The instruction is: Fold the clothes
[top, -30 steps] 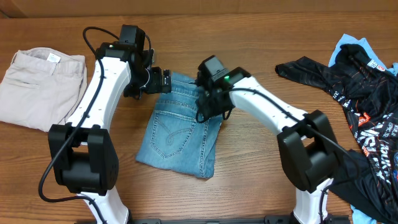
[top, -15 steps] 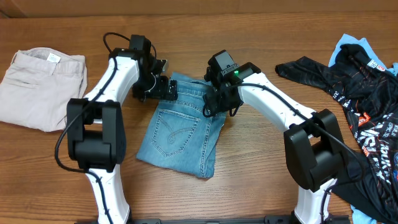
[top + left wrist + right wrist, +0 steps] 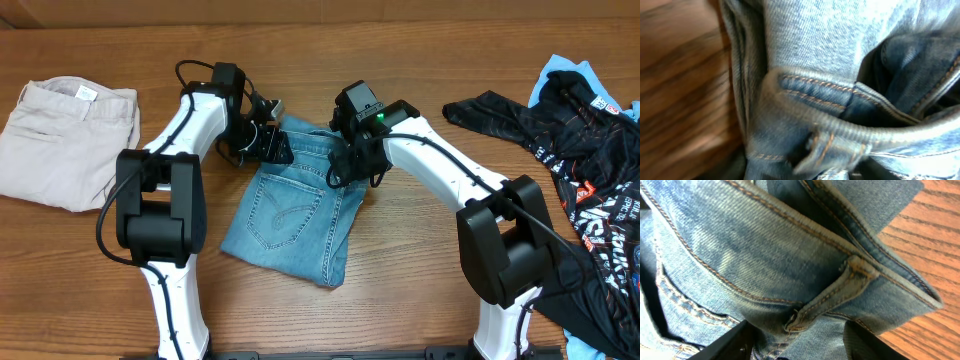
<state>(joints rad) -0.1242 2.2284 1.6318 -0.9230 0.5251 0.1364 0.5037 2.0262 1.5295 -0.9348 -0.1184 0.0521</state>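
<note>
The folded jeans (image 3: 290, 210) lie mid-table, back pocket up. Their long axis runs from the waistband at 1 o'clock to the fold at 7 o'clock. The left gripper (image 3: 275, 148) is at the waistband's 11 o'clock corner, and whether it grips I cannot tell. The right gripper (image 3: 338, 170) is on the 1 o'clock corner, its dark fingers (image 3: 730, 342) part open over the denim beside a belt loop. Beige trousers (image 3: 65, 140) lie at 9 o'clock and a black printed top (image 3: 570, 150) at 3 o'clock.

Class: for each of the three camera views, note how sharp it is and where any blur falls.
Overhead: evenly lit and sharp across the jeans. Left wrist: soft throughout, the table most smeared. Right wrist: crisp, dark along the bottom edge.
</note>
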